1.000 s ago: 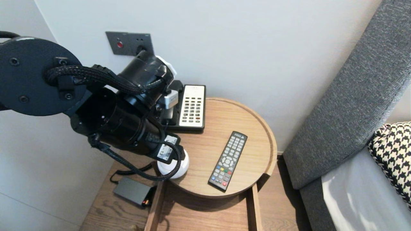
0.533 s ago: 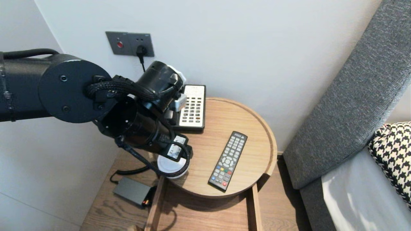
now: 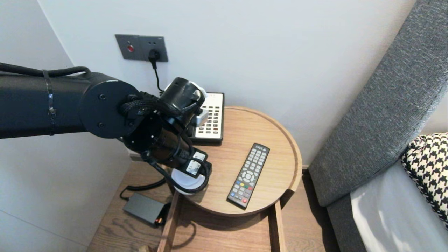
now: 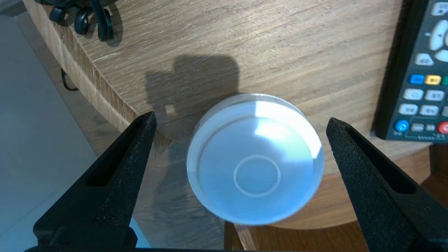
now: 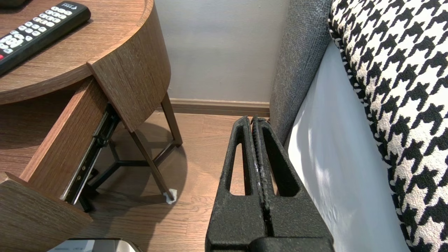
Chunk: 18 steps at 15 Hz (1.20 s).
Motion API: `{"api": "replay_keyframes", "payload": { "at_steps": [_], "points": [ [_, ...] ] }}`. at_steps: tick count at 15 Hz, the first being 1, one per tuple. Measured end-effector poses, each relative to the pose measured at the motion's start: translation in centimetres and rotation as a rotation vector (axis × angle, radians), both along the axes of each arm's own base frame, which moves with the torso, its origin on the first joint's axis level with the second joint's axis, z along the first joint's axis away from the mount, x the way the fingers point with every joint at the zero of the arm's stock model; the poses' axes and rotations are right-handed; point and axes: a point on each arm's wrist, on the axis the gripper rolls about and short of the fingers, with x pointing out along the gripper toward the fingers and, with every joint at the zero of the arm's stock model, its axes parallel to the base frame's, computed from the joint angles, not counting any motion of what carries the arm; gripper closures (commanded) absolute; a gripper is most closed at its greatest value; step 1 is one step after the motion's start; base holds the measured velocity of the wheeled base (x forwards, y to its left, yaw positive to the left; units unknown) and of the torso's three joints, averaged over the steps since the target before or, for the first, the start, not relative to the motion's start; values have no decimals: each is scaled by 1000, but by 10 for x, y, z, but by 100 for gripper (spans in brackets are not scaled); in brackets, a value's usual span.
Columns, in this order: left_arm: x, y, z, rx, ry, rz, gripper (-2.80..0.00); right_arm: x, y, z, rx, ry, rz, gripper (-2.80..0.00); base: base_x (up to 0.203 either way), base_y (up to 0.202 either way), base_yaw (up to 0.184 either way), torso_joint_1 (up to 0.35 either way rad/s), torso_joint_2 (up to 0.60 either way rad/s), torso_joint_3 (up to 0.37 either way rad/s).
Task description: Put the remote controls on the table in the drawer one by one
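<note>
A plain pale wall backs a round, oak-grained worktop (image 3: 241,133) with a raised rim. One drawer (image 3: 224,231) stands pulled out beneath it, above wood flooring. The left end effector (image 4: 241,118) hangs over the worktop's edge, its two black, grainy fingers spread wide and gripping nothing. Between them, touching neither, stands one smooth white round container (image 4: 254,159). Just beyond one finger lies one slim black remote (image 3: 249,175), and further off one keypad telephone (image 3: 210,117). The right end effector (image 5: 251,120) is pressed shut and empty, low beside the grey woven bed frame (image 3: 385,105) and one houndstooth pillow (image 3: 427,164).
</note>
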Motion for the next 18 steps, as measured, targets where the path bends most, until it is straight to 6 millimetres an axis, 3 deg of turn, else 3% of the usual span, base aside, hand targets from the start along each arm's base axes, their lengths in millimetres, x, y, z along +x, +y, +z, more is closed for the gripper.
{"api": "replay_keyframes", "payload": {
  "at_steps": [11, 18],
  "points": [
    [-2, 0, -28, 26, 47, -15, -280, 0, 0, 0, -1, 0, 0, 0, 0, 0, 0, 0, 0, 0],
    [0, -2, -33, 24, 42, -15, -280, 0, 0, 0, -1, 0, 0, 0, 0, 0, 0, 0, 0, 0]
  ]
}}
